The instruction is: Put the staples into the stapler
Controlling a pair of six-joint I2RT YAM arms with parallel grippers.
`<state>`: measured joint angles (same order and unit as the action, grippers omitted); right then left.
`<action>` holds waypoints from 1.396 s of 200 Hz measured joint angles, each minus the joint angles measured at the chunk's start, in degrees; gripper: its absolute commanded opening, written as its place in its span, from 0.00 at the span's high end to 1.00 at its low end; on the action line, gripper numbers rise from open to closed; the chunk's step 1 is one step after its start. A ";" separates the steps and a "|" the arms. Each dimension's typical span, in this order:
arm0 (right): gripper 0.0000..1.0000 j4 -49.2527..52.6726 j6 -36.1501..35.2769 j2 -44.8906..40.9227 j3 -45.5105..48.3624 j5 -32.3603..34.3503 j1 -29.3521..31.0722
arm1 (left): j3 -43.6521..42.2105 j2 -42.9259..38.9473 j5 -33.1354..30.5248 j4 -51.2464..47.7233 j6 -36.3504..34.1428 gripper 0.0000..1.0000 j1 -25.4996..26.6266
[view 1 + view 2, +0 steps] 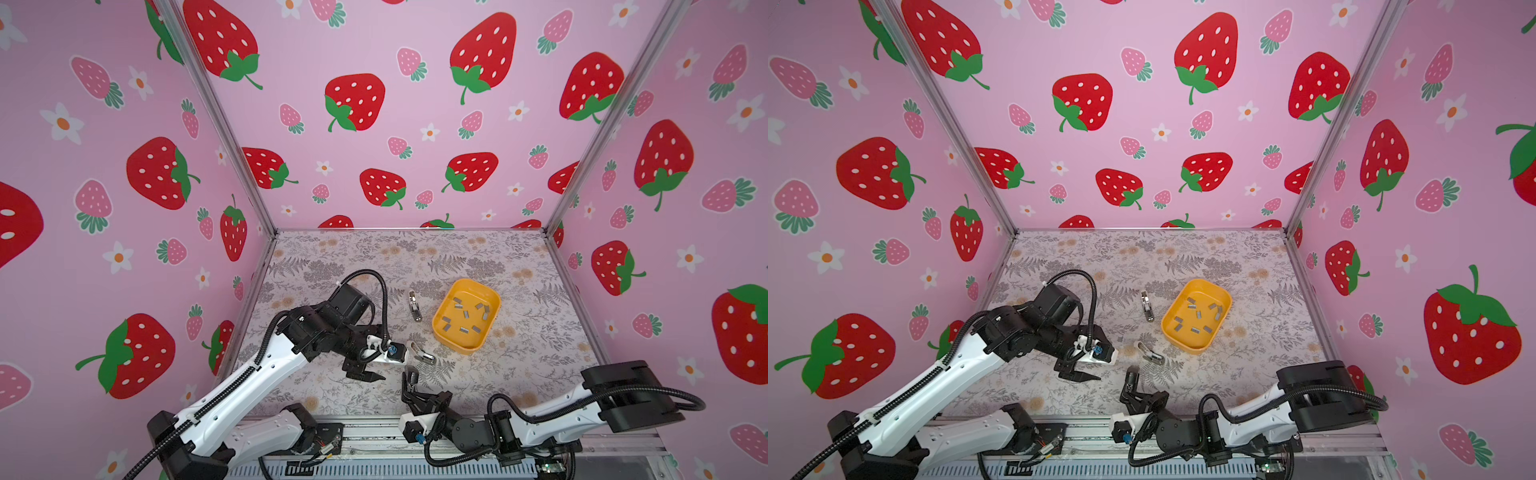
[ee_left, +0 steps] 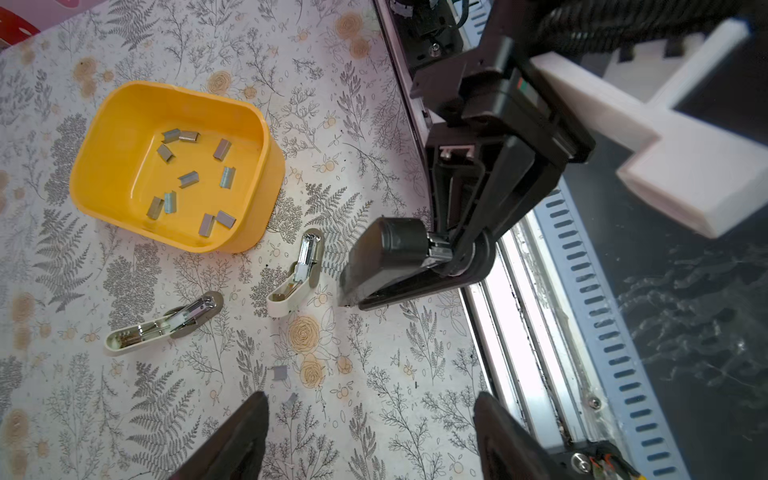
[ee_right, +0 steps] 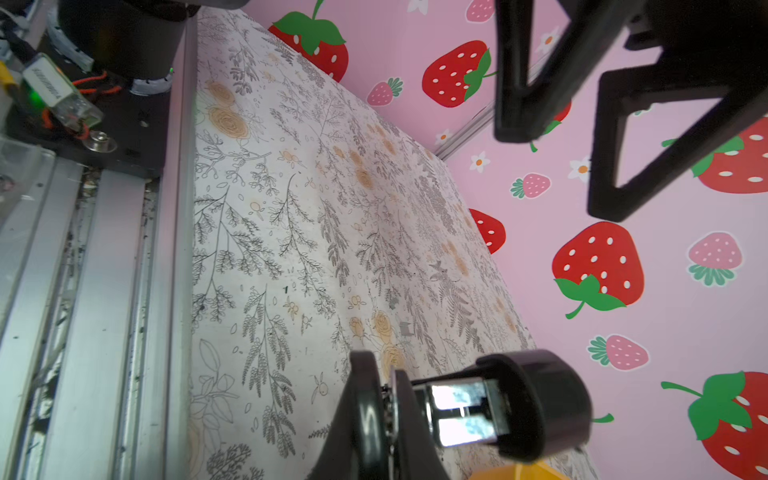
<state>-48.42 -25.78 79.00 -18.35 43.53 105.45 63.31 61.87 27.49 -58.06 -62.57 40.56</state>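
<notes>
The flowery tabletop point(image 1: 332, 257) carries a yellow plastic tray point(image 2: 104, 137), well ahead of the wide, empty left fingers point(image 2: 245, 436). The right fingers point(image 2: 503, 183) pinch the black stapler point(image 2: 386, 249) by its back end, likely to steady it for filling. Its long body points away from them. Small grey staple strips point(image 2: 189, 178) lie in the tray, and two loose ones lie just ahead of the left fingers.

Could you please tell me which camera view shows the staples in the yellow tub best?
The left wrist view: the staples lie large and sharp, each strip distinct, inside the yellow tub. Both top views show them only as tiny grey flecks. The right wrist view catches just a corner of the tub, no staples.
</notes>
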 measured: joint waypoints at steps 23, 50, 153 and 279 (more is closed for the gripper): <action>1.00 -3.39 -1.09 7.39 -0.98 -1.18 0.11 | -2.54 -0.24 -0.63 2.14 -2.01 0.22 -1.77; 1.00 -10.01 -4.04 14.08 -3.19 -1.42 -0.33 | -3.06 -1.42 -0.11 3.69 -3.37 0.21 -7.87; 1.00 -21.86 0.70 21.27 -2.12 2.73 0.46 | -1.97 3.82 1.18 3.82 -5.75 0.21 -8.76; 0.49 -15.37 11.52 30.84 -5.42 14.23 7.15 | -1.95 3.72 -0.07 3.65 -7.23 0.21 -5.97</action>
<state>-63.79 -14.26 109.84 -23.77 57.76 112.60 61.36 65.58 27.42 -54.41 -69.80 34.59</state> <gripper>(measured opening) 0.411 0.789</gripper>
